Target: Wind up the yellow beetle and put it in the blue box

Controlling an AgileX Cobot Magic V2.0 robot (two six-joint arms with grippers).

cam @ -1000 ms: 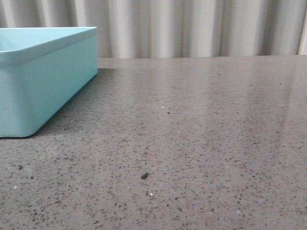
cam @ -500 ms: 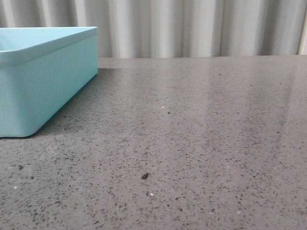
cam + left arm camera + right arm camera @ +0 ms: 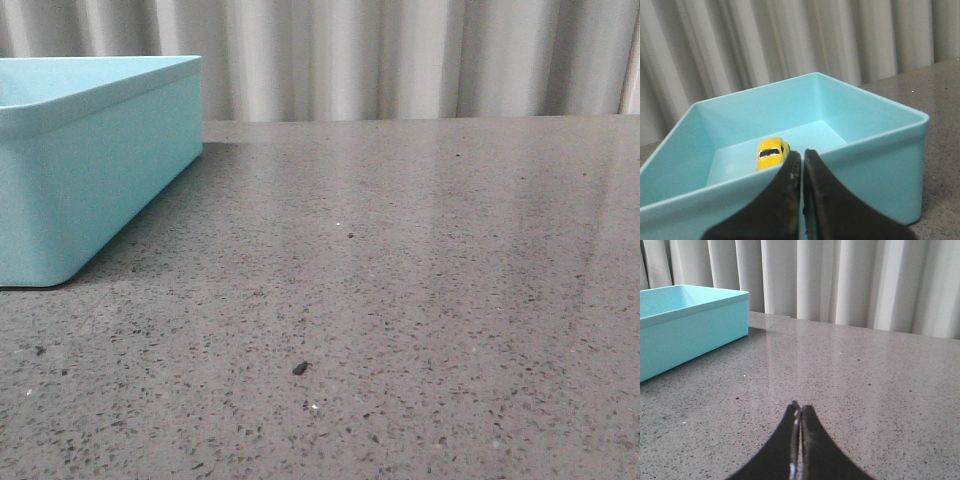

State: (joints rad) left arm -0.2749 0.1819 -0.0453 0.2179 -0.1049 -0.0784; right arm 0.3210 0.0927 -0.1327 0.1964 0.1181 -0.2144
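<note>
The yellow beetle [image 3: 772, 153] sits on the floor of the blue box [image 3: 875, 165], beyond the left pincer [image 3: 802, 165], which seems pressed together, empty, outside the near wall. The right pincer [image 3: 799, 412] hangs closed and empty over the desk [image 3: 865, 390].

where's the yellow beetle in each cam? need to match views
Front view: not visible; only the blue box's outer wall and rim show, its inside is hidden.
Left wrist view: yellow beetle sits on the box floor, just beyond the shut left end effector.
Right wrist view: not visible; the box is seen from outside, beyond the shut right end effector.
Shared landmark: the blue box, in all three views.
</note>
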